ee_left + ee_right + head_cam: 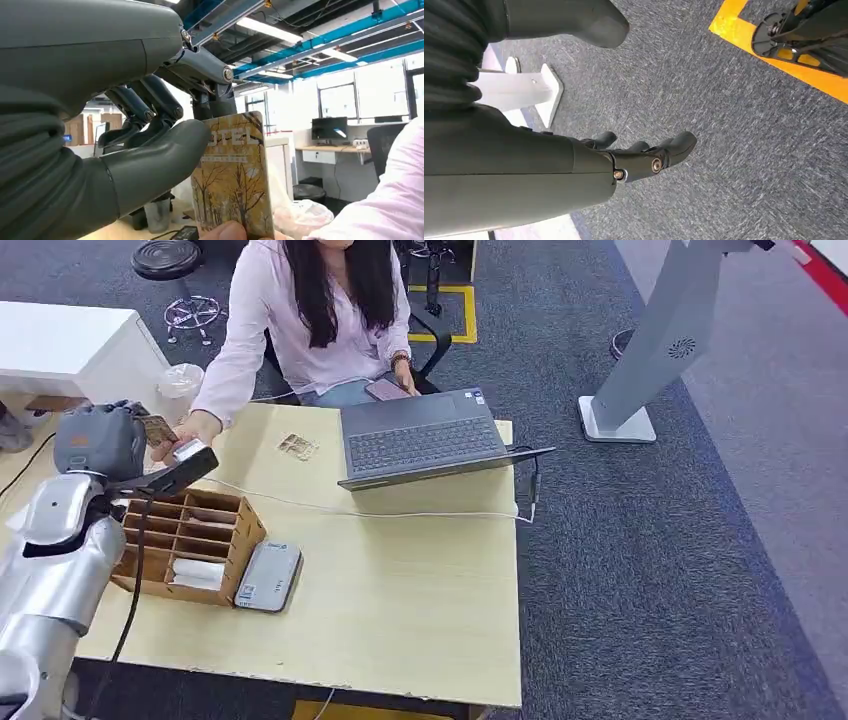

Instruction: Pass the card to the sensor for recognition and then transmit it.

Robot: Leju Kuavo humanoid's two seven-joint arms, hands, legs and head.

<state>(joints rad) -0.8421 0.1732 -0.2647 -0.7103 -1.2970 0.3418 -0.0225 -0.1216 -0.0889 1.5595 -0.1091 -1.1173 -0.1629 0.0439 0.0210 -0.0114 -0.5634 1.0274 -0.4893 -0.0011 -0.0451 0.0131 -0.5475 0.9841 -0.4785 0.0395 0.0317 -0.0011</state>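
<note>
My left hand (100, 440) is raised over the table's left end and pinches a card (157, 429) between thumb and fingers. The left wrist view shows the card (232, 175) close up, printed with yellow autumn trees and the word HOTEL. My thumb (165, 150) presses on its upper part. A person's hand (192, 427) reaches to the card, and a fingertip (230, 231) touches its lower edge. My black wrist camera with its cable sits just below my hand. My right hand (644, 155) hangs over the carpet, fingers apart, holding nothing.
A person in a pink shirt (300, 320) sits behind the wooden table (420, 610). On it stand a wooden compartment box (185, 540), a flat grey reader (268, 575), an open laptop (425, 440) and a small card (298, 447). A white cable crosses the middle.
</note>
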